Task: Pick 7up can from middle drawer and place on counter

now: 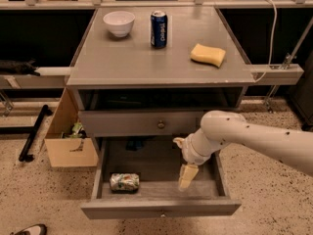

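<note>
The 7up can (124, 181) lies on its side at the front left of the open middle drawer (161, 208), the lowest one pulled out. My gripper (183, 160) hangs inside the drawer's right half, well to the right of the can and not touching it. Its pale yellow fingers (188, 176) stand apart, open and empty. The white arm comes in from the right. The grey counter (146, 58) is the cabinet's top, above the drawer.
On the counter stand a white bowl (119, 22), a dark blue Pepsi can (158, 29) and a yellow sponge (208, 54). A shut drawer front with a brass knob (161, 125) sits above the open drawer. A cardboard box (68, 141) stands at the cabinet's left.
</note>
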Controlling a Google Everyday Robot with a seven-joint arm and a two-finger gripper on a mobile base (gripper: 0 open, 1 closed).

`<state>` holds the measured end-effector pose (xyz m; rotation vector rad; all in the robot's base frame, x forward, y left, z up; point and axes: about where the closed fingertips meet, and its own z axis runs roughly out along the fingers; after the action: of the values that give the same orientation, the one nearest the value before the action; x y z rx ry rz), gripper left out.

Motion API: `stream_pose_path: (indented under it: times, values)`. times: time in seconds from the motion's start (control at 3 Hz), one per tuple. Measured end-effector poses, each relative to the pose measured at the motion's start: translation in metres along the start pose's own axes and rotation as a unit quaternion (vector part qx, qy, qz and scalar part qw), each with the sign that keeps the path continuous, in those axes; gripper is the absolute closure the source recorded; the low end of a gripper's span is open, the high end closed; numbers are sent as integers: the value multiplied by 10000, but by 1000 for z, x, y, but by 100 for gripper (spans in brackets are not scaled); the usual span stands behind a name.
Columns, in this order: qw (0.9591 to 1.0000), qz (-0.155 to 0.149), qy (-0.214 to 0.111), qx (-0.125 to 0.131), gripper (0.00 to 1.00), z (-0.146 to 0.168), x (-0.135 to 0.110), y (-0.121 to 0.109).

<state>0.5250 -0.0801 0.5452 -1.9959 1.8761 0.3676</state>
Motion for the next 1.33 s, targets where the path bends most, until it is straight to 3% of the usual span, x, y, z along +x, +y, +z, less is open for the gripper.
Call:
stream_pose_path:
  times: [0.33, 0.67, 1.0, 1.33]
  values:
    - [9994, -284, -167, -42, 0, 63, -20, -16]
    - [9983, -397, -419, 33, 0, 98, -43, -24]
    - [9965, -314, -748, 177, 0, 128, -60, -19]
    - [9959, -276, -831, 246, 0, 135, -64, -22]
